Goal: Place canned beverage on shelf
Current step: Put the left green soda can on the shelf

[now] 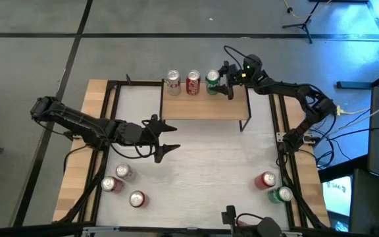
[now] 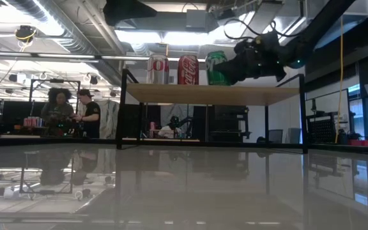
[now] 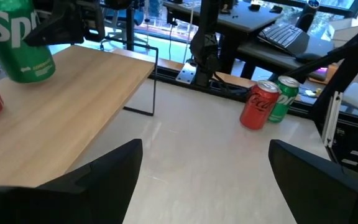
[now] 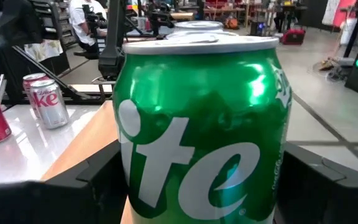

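Right tool (image 1: 221, 84) clamped around green can (image 1: 212, 81) upright on shelf (image 1: 202, 108), at twelve o'clock; left tool (image 1: 165, 139) wide over surface (image 1: 196, 171).

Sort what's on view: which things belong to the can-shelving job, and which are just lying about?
Job: shelf; green can between the right claw's fingers; silver can and red can already shelved; five cans waiting on the table.
Lying about: cables, background desks.

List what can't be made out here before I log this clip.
- Right gripper: whether it grips or only brackets the green can; the can fills the right wrist view.
- The can's base on the shelf: hidden by the shelf edge in the low view.
- Labels of the three cans near the left gripper: too small from above.
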